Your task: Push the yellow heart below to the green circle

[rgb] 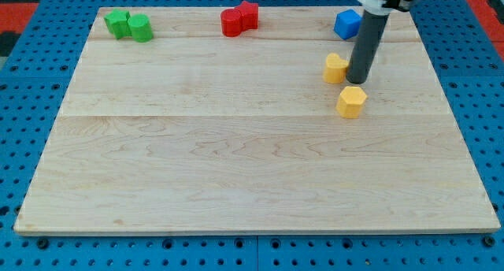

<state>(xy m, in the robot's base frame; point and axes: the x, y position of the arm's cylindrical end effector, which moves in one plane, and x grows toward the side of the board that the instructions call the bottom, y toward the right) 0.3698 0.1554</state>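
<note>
**Yellow heart far from the green circle; the push has hardly begun**

Two yellow blocks sit close together at the view's right, on a pale wooden board. Which one is the heart is hard to tell. The upper yellow block (335, 68) looks rounded and may be the heart; the lower yellow block (351, 102) looks more angular, perhaps a hexagon. The two lie near each other but apart.

My tip (359, 82), the lower end of a straight dark rod, rests on the board just to the view's right of the upper yellow block, touching it or nearly so, and just above the lower yellow block. The arm has no pincer at all, so there is nothing to open, close or grip; it can only shove.

Just above the rod, near the board's top edge, sits a blue block (347, 24), cube-like.

Further to the view's left, at the top middle, two red blocks (239, 20) touch each other; one looks star-shaped.

At the view's top left corner are two green blocks, touching. The right one, rounded, is likely the green circle (141, 27); the left is a green star-like block (119, 23).

By my judgement almost nothing is done yet. The yellow heart stands well apart from the green circle, a little over half the width of the board away. It must travel leftward across the open wood and stop under the circle.
</note>
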